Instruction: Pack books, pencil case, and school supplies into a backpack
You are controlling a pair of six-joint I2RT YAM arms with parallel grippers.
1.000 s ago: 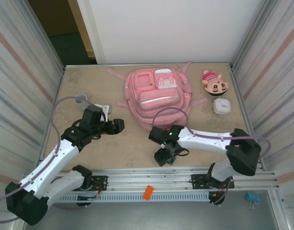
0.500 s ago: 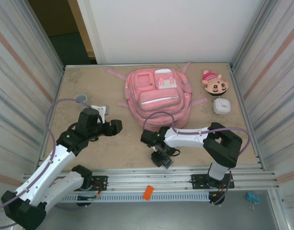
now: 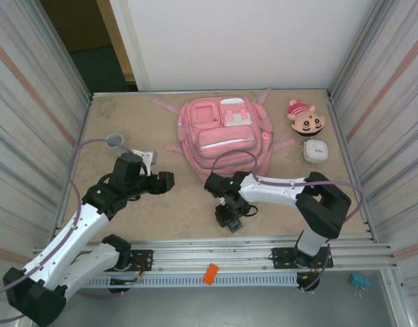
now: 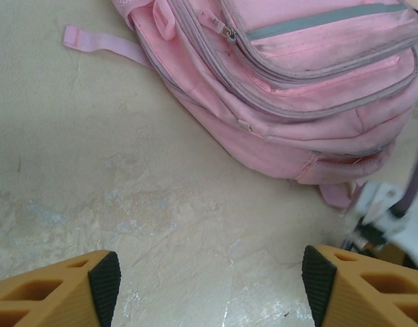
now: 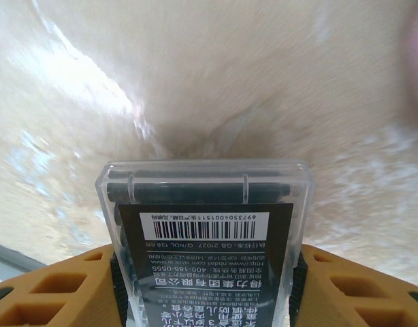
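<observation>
The right hand [image 5: 205, 272] held a clear box [image 5: 205, 204] of dark sticks, its barcode label facing up and the orange fingers [image 5: 52, 293] pressed against its two long sides. From above, we saw that hand pointing down over the tabletop [image 3: 188, 204], near the front edge and just short of the backpack [image 3: 224, 136]. We could not tell whether the box touched the surface.

The left hand [image 4: 209, 279] stood wide with nothing between its pads, well above bare tabletop to the left of the backpack and facing its lower corner. The pink backpack lay flat at the middle of the tabletop, front pockets up, and the zips we could see looked closed. One strap trailed out on its left.

A doll head [image 3: 306, 119] and a small white case [image 3: 316, 150] lay to the backpack's right. A grey cup [image 3: 115, 140] sat near the left wall.
</observation>
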